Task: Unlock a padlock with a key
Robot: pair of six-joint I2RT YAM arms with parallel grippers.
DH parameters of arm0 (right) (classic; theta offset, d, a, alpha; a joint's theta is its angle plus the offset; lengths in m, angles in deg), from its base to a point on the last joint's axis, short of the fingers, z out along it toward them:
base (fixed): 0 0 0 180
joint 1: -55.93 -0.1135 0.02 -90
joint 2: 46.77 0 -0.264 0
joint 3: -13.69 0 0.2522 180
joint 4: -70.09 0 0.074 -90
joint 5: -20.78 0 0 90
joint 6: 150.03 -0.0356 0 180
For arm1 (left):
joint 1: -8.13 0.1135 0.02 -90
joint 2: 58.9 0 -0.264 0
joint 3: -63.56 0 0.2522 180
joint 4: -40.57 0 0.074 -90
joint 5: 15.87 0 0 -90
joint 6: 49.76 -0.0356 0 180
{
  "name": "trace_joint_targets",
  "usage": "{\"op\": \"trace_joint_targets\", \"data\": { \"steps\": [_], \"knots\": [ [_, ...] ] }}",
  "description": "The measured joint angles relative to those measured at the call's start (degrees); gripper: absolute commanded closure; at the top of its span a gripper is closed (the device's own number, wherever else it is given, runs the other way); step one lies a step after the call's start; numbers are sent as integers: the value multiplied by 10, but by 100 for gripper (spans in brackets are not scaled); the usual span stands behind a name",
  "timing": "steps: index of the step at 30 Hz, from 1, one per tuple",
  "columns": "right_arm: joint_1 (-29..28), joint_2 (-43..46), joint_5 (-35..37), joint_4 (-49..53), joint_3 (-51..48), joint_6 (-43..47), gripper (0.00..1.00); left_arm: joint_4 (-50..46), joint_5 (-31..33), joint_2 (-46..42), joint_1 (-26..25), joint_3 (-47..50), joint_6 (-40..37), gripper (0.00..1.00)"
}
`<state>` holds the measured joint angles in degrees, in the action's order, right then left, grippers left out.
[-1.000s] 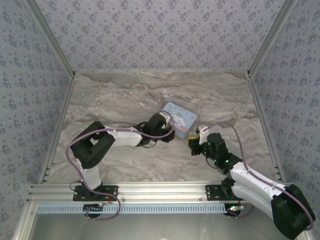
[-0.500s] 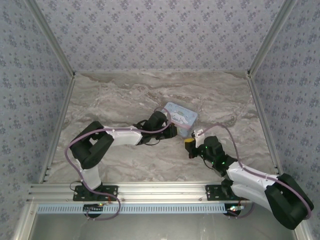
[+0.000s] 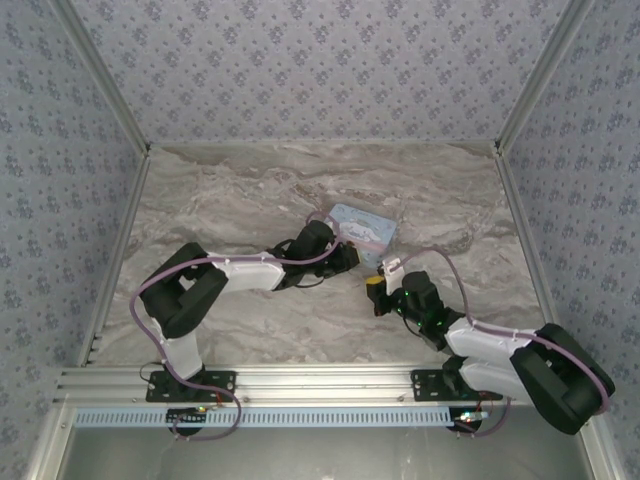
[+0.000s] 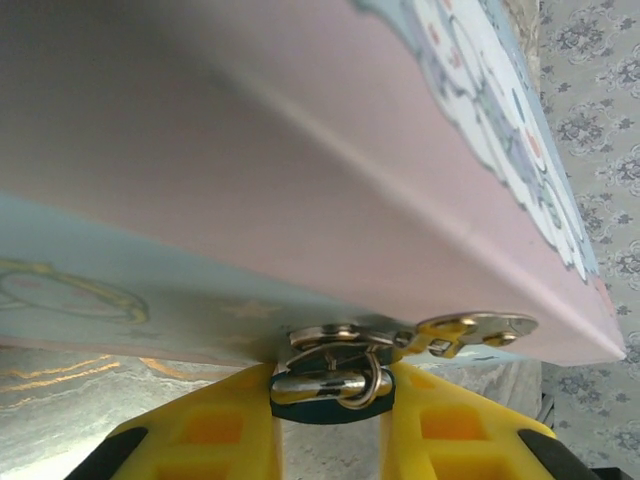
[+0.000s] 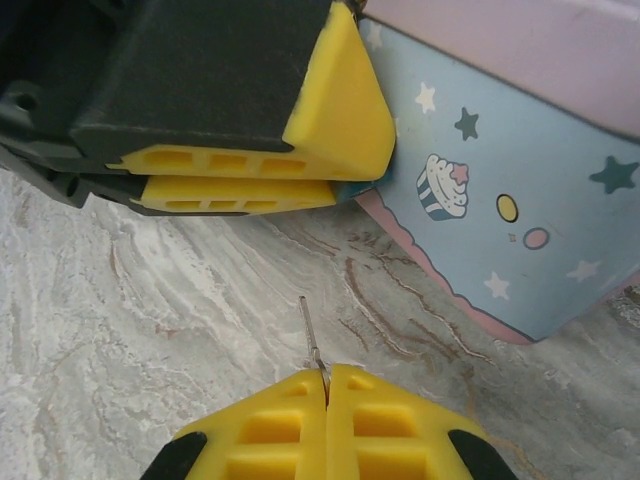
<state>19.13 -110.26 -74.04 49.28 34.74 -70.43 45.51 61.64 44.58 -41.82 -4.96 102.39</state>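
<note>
- The rigid padlock (image 4: 325,383) is pinched by its body in the left gripper (image 4: 330,405).
- The thin, likely slippery key (image 5: 311,335) is clamped in the right gripper (image 5: 327,395), blade protruding.

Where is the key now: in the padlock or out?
Out: the key juts from the shut right gripper, tip above bare table, apart from the padlock.

This is a robot test booth in a lab. Patterned wallpaper panels (image 3: 320,70) in bare metal posts (image 3: 108,85) close it in beyond and to both sides of the left claw (image 3: 346,262). Under the claw lies a marble-print tabletop (image 3: 230,190), and behind it an aluminium rail (image 3: 320,380) carries bolted arm bases (image 3: 188,382).
</note>
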Motion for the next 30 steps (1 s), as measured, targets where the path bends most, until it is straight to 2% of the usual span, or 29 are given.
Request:
{"op": "trace_joint_targets", "data": {
  "steps": [13,30],
  "knots": [
    [33,-42,4,-33,16,21,100,7,0,0,-1,0,10,77],
    [40,-96,-3,-64,41,26,100,7,-2,0,-1,0,12,78]
  ]
}}
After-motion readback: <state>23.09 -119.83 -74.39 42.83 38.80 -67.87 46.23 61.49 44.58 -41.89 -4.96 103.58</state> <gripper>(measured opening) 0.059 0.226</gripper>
